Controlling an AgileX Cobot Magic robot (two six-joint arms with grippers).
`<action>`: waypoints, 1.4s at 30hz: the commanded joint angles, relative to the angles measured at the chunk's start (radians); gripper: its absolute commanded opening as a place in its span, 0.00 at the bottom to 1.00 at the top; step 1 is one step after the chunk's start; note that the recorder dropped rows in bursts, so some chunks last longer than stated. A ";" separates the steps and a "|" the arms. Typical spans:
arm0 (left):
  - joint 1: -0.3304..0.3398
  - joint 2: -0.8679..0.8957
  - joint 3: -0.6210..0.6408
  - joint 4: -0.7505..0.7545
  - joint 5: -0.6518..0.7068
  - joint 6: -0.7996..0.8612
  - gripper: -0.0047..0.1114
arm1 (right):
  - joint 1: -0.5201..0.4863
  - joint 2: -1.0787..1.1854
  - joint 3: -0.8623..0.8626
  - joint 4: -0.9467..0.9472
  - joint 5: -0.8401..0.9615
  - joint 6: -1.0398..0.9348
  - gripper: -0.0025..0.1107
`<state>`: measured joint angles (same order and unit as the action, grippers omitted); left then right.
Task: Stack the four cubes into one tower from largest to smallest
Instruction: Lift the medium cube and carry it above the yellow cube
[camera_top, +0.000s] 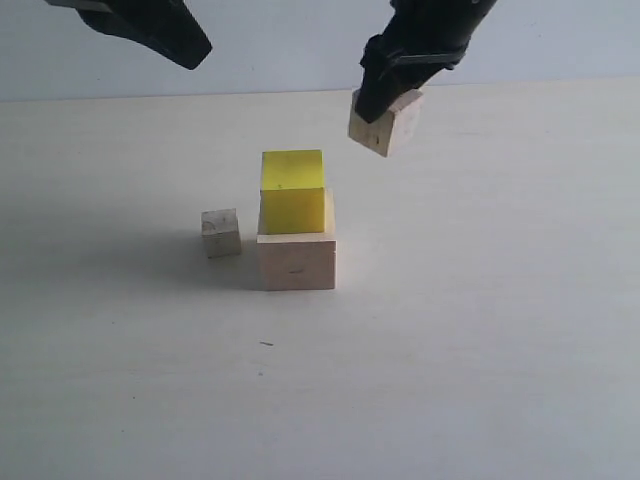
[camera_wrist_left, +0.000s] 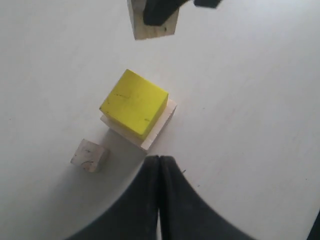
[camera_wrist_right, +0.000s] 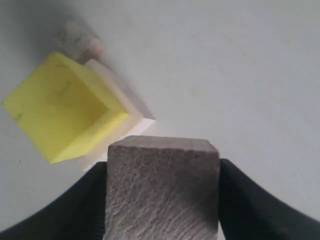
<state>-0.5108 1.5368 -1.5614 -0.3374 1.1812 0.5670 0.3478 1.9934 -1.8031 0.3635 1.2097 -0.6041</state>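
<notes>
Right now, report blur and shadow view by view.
Exterior view: soft, even light, no glare, a faint shadow on the table left of the large cube. Left wrist view: the left hand is a dark, soft-edged mass; the yellow cube is sharp. Right wrist view: the smallest cube is blurred; the held brownish cube shows its grain.

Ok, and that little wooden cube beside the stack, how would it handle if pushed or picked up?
The small cube looks like solid wood, so it is probably stiff and light. It sits flat on the table, so a push should slide it, not roll it. Being small, it might twist if gripped off-centre.
</notes>
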 joint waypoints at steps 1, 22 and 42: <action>0.003 -0.006 0.005 -0.006 0.040 0.001 0.04 | 0.080 -0.038 0.002 -0.058 0.011 -0.077 0.02; 0.003 -0.006 0.005 -0.011 0.040 -0.046 0.04 | 0.212 -0.062 0.002 -0.218 -0.039 0.712 0.02; 0.005 -0.107 0.015 0.176 0.040 -0.131 0.04 | 0.292 -0.027 -0.069 -0.267 -0.061 0.954 0.02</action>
<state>-0.5108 1.4432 -1.5614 -0.1615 1.2252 0.4441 0.6382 1.9557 -1.8613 0.1086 1.1652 0.3150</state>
